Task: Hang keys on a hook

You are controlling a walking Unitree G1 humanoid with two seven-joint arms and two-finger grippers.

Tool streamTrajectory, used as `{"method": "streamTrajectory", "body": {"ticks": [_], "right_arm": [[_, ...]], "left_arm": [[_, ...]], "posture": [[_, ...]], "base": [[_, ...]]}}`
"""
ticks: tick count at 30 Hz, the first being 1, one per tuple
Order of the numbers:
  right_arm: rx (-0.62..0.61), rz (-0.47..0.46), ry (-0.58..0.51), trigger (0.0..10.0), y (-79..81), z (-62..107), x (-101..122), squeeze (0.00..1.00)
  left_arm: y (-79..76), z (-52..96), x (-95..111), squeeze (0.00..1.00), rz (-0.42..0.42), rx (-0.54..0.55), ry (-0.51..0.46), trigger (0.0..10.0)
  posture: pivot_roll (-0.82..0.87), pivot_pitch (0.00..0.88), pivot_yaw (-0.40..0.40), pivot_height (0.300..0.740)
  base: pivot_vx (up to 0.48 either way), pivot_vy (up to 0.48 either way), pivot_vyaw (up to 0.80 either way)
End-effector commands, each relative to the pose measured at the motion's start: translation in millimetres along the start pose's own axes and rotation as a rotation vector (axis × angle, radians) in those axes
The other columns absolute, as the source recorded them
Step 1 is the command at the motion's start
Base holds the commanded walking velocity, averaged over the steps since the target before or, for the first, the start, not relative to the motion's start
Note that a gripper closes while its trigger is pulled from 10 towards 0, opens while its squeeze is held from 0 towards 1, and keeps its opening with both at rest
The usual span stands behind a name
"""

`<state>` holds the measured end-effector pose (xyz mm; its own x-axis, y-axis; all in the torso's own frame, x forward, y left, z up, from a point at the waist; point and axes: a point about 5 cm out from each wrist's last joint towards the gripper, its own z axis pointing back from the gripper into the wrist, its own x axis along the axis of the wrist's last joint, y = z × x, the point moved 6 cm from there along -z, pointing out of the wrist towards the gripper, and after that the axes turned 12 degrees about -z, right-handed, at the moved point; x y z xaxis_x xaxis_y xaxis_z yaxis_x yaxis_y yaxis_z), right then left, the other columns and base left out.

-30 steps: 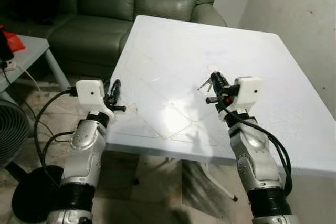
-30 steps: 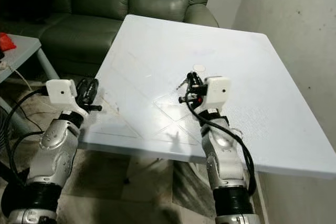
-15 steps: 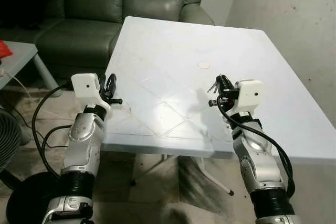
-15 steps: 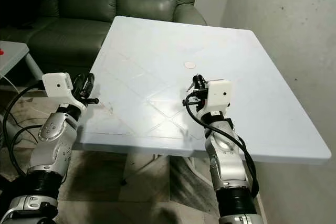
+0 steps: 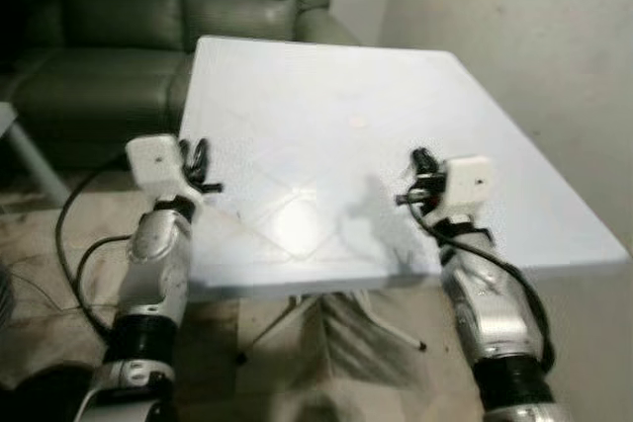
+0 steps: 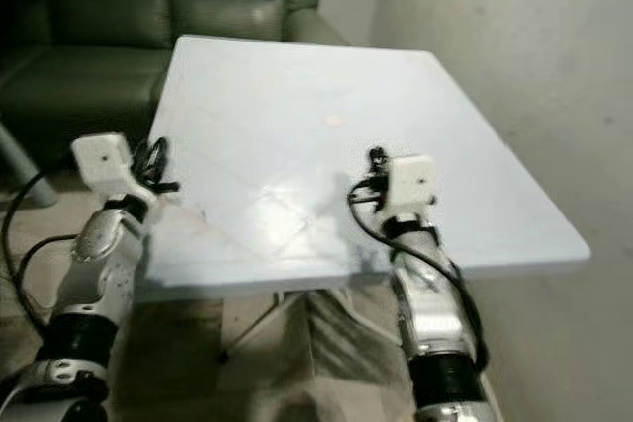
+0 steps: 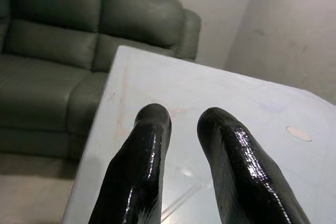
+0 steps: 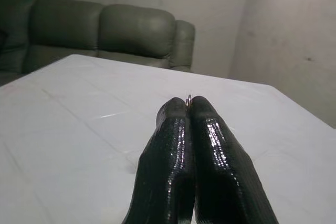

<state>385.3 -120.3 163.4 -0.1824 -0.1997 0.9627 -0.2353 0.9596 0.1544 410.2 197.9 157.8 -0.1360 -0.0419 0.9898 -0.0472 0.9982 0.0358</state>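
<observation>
One white table (image 5: 297,96), square-topped, taken here as the landmark; one dark green sofa (image 5: 148,7) behind its far edge; one pale plastered wall (image 5: 534,37) on the right side of the table; one small round pale mark (image 5: 358,122) on the tabletop, past the middle toward the far edge.

Two silver arms, two grippers, each with two black fingers. Left gripper (image 5: 198,157) raised at the table's near-left edge, just over the rim; fingers (image 7: 142,161) narrowly parted in the left wrist view, with nothing between them and the tabletop visible through the gap. Right gripper (image 8: 189,104) raised above the table's near-right part, clear of the surface, with a dark shadow cast on the top just to its left; fingers pressed together along their whole length in the right wrist view, pinching a small metal ring (image 8: 188,98) that pokes out at the tips.

One ring counted, presumably part of the keys; number of keys impossible to tell, since the head views are soft and only a dark blur sits at the right gripper's tips there. So: the task's thing off the table, held in the right gripper over the near-right part of the tabletop.

Black cables looping from both wrists down below the table's near edge; bare floor (image 5: 326,373) under and in front of the table; folding table legs (image 5: 287,318) dimly visible beneath the top.
</observation>
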Motion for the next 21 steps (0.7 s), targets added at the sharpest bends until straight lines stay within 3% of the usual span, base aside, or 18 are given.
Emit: {"method": "streamTrajectory", "body": {"ticks": [1,21], "right_arm": [[-0.033,0.028,0.007,10.0,-13.1,2.7,-0.6,0.0],[-0.042,0.054,0.03,10.0,-16.3,5.4,-6.8,0.0]], "left_arm": [[-14.2,-2.5,3.2,0.0,0.021,-0.029,-0.006,10.0],[-22.1,-1.6,9.2,0.0,-0.013,-0.049,-0.04,10.0]], "posture": [[-0.07,0.0,-0.043,0.74],[-0.07,0.0,-0.044,0.74]], "base": [[0.0,0.0,-0.67],[0.0,0.0,-0.67]]}}
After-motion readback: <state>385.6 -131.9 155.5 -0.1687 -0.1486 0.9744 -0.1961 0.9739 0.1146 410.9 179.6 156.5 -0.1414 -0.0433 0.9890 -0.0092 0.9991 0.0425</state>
